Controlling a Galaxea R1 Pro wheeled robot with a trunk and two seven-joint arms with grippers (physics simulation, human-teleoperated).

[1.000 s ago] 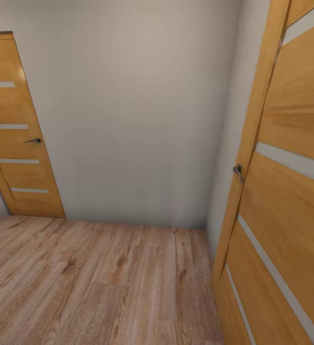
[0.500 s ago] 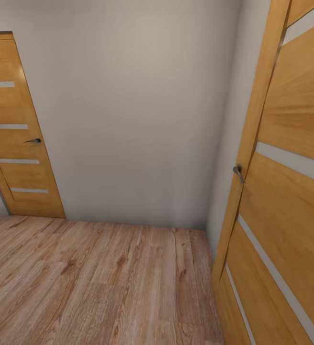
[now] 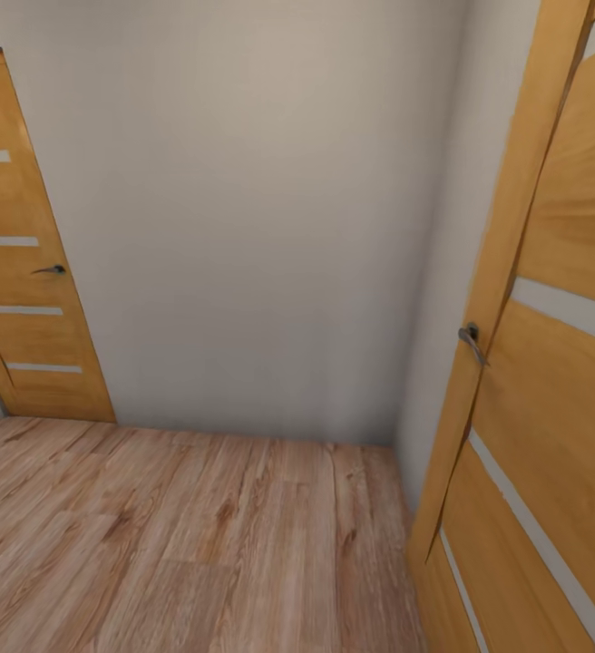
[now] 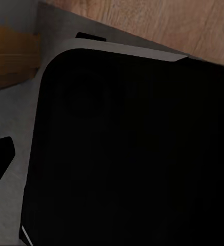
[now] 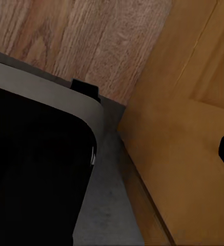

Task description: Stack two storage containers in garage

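Neither storage container is in sight; ahead are a pale wall [image 3: 261, 209], wood-plank floor [image 3: 180, 544] and two wooden doors, one open at my right [image 3: 551, 363], one shut far left [image 3: 21, 263]. I judge the thin-walled bins light but flexible, best taken by opposite rims. The head view has moved slightly forward since half a second ago, and I cannot tell how my pincers stand.

Wall [image 3: 243, 227] ahead, plank floor [image 3: 180, 544] before it. Far-left door [image 3: 16, 254] set in wall; near-right door [image 3: 551, 390] close beside robot, handle [image 3: 471, 341] facing inward.
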